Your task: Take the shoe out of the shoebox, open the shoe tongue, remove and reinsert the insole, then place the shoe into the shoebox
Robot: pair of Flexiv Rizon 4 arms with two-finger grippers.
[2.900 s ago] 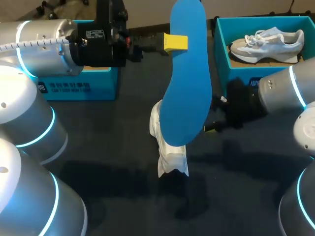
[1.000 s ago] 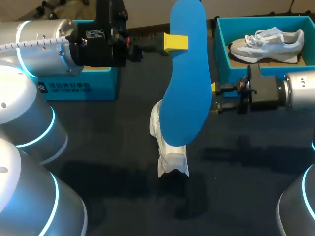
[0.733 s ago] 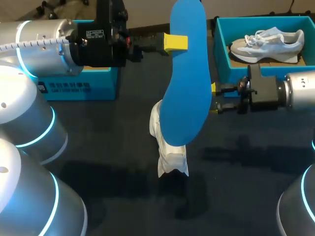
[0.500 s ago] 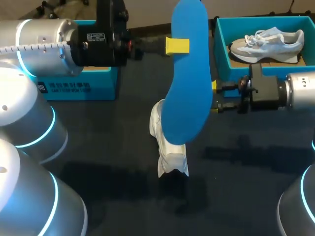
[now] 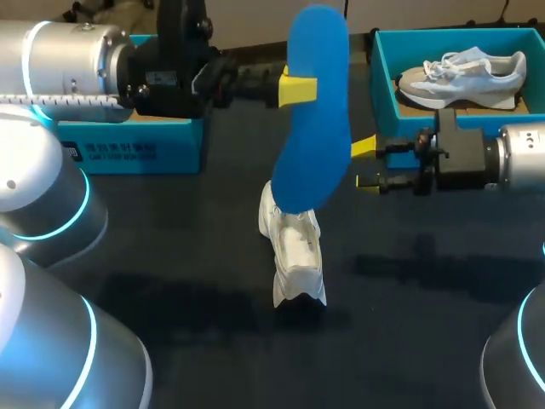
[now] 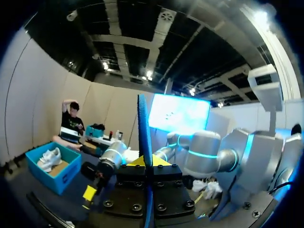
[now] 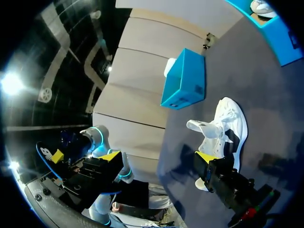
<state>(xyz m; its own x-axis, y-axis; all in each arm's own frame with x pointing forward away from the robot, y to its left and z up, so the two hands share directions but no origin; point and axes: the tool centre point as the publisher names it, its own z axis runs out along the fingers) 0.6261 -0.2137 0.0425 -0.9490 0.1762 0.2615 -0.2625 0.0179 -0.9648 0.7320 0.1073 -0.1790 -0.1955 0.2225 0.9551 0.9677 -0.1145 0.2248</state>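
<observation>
Clamping the blue insole point(image 5: 315, 128) from both sides, the left gripper point(image 5: 298, 89) holds it upright over the white shoe point(image 5: 294, 256) standing mid-table point(image 5: 170, 256). The right gripper point(image 5: 366, 164), fingers spread apart, hangs just right of the insole, near the far-right shoebox point(image 5: 383, 94).

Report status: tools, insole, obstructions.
Left tool shut on blue insole, held above white shoe on table. Right tool open, beside insole. Nothing between insole and shoe.
</observation>
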